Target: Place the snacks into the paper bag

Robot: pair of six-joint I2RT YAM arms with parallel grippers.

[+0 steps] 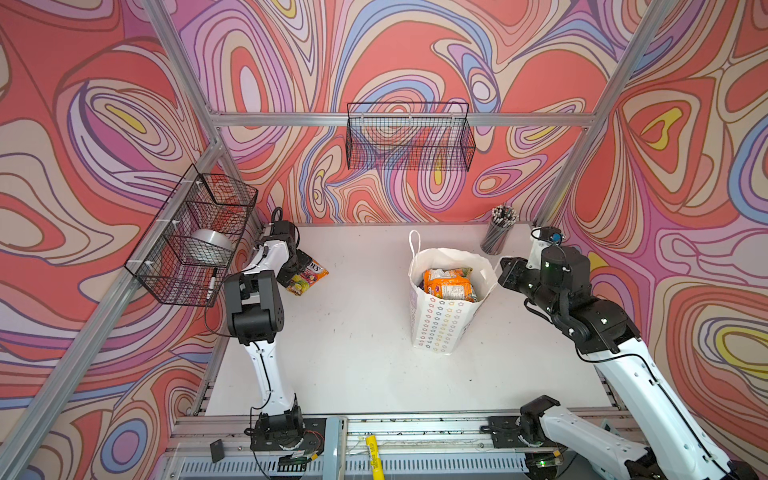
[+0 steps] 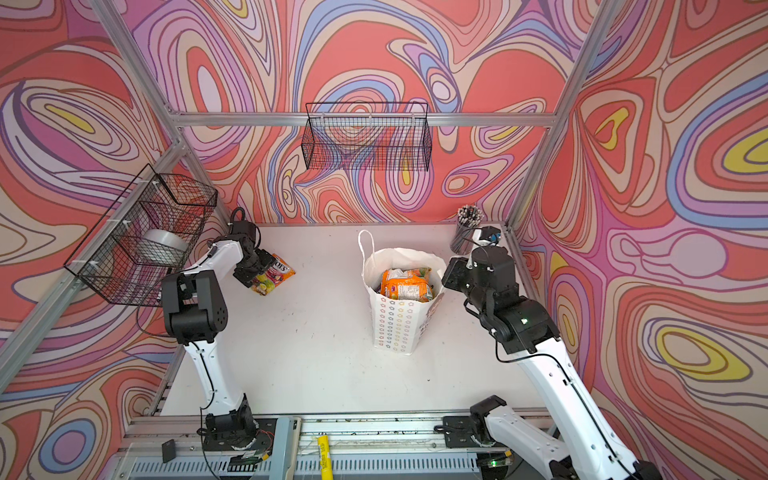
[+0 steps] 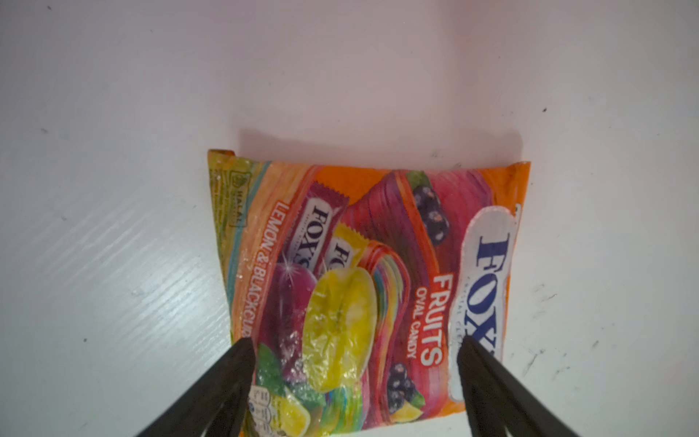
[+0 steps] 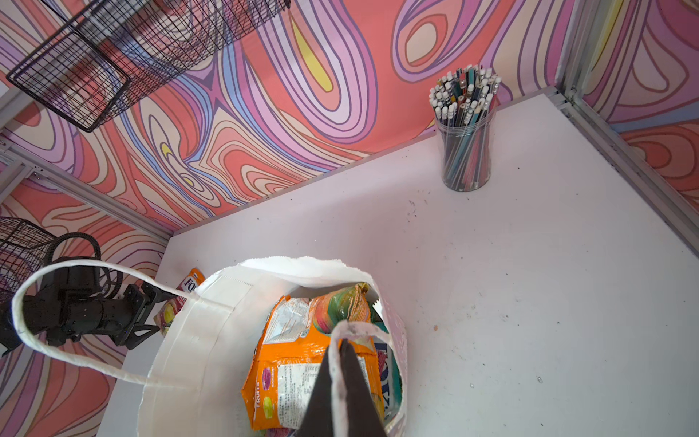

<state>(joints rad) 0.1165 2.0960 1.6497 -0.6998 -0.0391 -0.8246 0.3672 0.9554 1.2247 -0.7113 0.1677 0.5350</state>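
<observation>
Pick-up step: the FOX'S Fruits packet (image 3: pixel 359 246) is straddled by the spread left gripper (image 3: pixel 355 342) — closure and lift are called for. The paper bag's (image 1: pixel 440 324) handle (image 4: pixel 331 365) is seemingly pinched by the closed right gripper (image 4: pixel 342 342).

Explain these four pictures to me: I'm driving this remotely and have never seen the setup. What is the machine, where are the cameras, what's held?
The machine is two robot arms, a left arm and a right arm, each ending in a two-fingered pincer, at a white table. Two pictures look down on everything from above; the others come from a camera on each wrist. On the table stand a paper bag, already holding orange packets, and a cup of pencils; one candy packet lies flat near the left arm. The left pincer is open, its fingers spread over that packet, not gripping it. The right pincer is shut on the bag's cord handle.
</observation>
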